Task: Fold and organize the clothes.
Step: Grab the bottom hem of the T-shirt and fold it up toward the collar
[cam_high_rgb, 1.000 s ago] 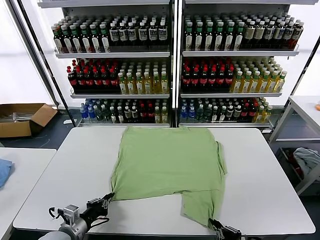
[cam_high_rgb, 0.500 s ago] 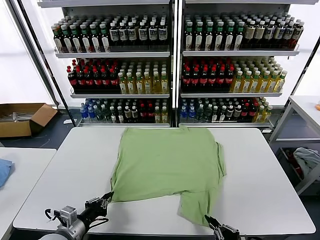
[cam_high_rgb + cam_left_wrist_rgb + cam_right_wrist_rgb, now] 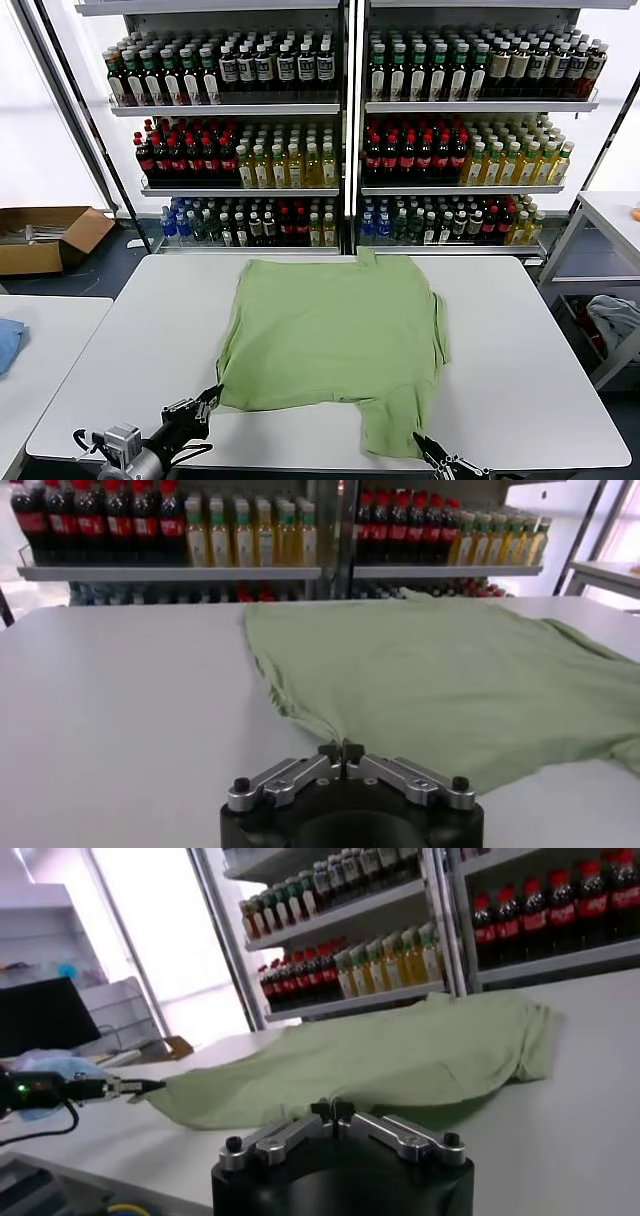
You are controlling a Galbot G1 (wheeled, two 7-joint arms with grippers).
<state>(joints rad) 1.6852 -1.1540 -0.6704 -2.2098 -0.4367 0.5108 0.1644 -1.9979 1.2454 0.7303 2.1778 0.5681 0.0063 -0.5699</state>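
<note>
While the green polo shirt (image 3: 335, 345) lies spread on the white counter (image 3: 120, 350) with its near edge lifted, plain back side up, both arms are raised at the near edge, the left one at a hem corner, the right one at the near sleeve. It sits roughly in the middle of the counter, far edge close to the shelving side, and one flap on the near right hangs lower than the hem, so the near edge looks stepped.

Left end effector (image 3: 212, 396) is at the near left corner of the shirt, fingers pinched together right at the fabric edge. From the left wrist camera the two fingertips (image 3: 341, 750) meet with no gap, and the cloth corner runs down to them, so it looks clamped on the hem there.

Right end effector (image 3: 424, 442) is at the near right, tip against the low flap's corner. Its fingers are together too in the right wrist view (image 3: 332, 1110), with green fabric right at the tips, though honestly I can't say for sure that cloth is caught between them.

Behind the counter there are shelves of bottles (image 3: 300, 150), a cardboard box (image 3: 45, 235) on the floor far left, and a blue cloth (image 3: 8, 340) on the side table at the left.
</note>
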